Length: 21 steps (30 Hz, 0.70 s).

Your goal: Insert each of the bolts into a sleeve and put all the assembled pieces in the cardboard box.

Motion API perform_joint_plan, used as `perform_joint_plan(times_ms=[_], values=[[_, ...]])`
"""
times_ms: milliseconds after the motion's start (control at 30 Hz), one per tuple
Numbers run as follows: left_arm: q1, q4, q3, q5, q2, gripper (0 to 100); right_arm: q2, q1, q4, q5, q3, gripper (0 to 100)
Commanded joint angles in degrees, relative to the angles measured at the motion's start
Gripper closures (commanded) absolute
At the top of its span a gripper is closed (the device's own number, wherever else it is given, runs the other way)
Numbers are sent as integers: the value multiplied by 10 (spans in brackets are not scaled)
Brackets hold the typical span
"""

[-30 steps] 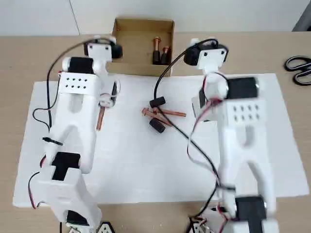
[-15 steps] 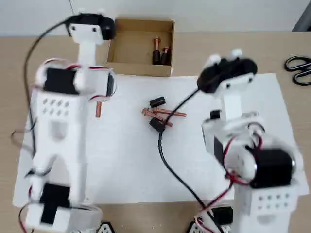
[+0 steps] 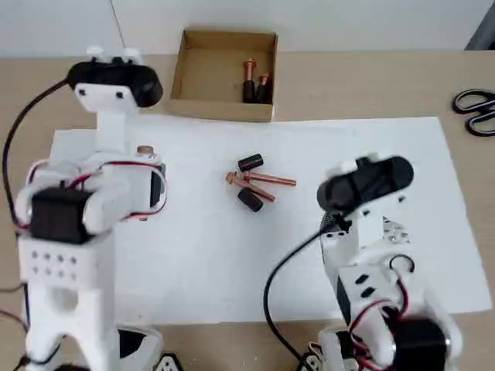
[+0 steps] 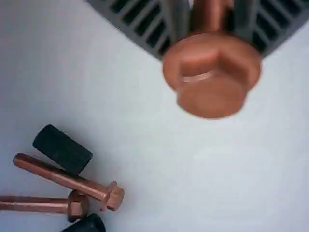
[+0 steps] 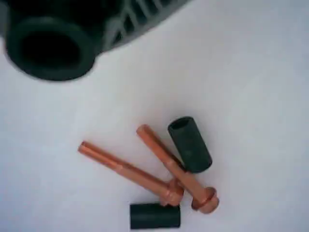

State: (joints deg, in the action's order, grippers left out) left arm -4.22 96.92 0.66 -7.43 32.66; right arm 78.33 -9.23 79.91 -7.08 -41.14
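Observation:
My left gripper (image 4: 210,17) is shut on a copper bolt (image 4: 211,72), whose hex head points at the camera; the same bolt's head (image 3: 144,149) shows beside the left arm over the white sheet. My right gripper (image 5: 53,19) is shut on a black sleeve (image 5: 50,48), its open bore facing the camera. In the middle of the sheet lie two crossed bolts (image 3: 271,179) (image 3: 249,187) and two loose black sleeves (image 3: 250,163) (image 3: 249,200). The cardboard box (image 3: 203,73) stands at the back with two assembled pieces (image 3: 249,81) (image 3: 264,86) inside.
A white paper sheet (image 3: 402,154) covers the wooden table. Black scissors (image 3: 476,108) lie at the far right edge. A black cable (image 3: 282,270) curves over the sheet from the right arm (image 3: 363,185). Both arms stand folded near the front.
Both arms have drawn back from the box and the middle toward the table's front and risen, the left with its bolt. The loose bolts and sleeves have not moved.

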Motion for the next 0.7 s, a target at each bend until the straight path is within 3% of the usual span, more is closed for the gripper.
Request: perform_joint_plan(times_ms=[0, 200, 467, 667], values=[[-6, -49, 37, -1, 58, 994, 79, -13, -56, -1, -73, 995], [-6, -150, 153, -2, 115, 994, 216, -112, -149, -6, -232, 995], [-8, -311, 303, -94, 201, 994, 254, -125, -327, -2, -375, 995], [-103, -451, 393, -109, 270, 994, 250, -164, -422, 4, -465, 995]])
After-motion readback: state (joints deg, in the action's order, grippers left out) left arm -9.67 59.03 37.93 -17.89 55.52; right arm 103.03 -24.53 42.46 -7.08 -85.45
